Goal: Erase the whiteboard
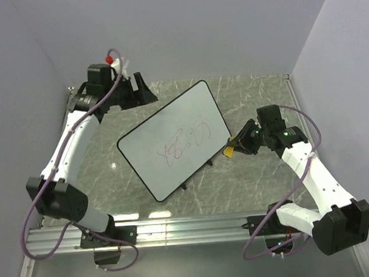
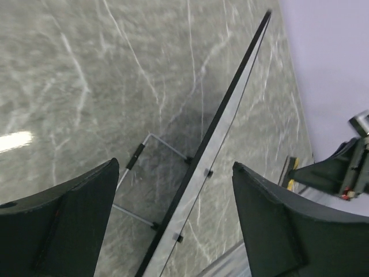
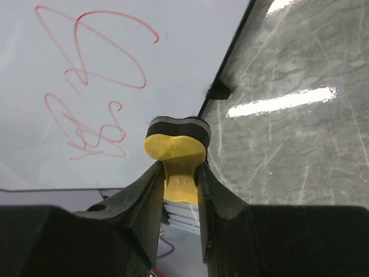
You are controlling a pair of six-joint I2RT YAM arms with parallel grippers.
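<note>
The whiteboard (image 1: 172,139) stands tilted on small black feet in the middle of the table, with red scribbles (image 1: 182,145) on its face. In the right wrist view the scribbles (image 3: 92,86) fill the upper left. My right gripper (image 3: 180,167) is shut on the yellow bone-shaped eraser (image 3: 176,150), held at the board's lower right edge; in the top view the eraser (image 1: 228,151) shows just off the board's right corner. My left gripper (image 1: 144,90) is open and empty behind the board's back left edge. In the left wrist view the board's edge (image 2: 230,98) runs between my fingers (image 2: 69,213).
The marble table (image 1: 251,96) is bounded by lilac walls at the back and both sides. An aluminium rail (image 1: 191,227) runs along the near edge by the arm bases. The board's wire stand (image 2: 138,167) shows behind it in the left wrist view.
</note>
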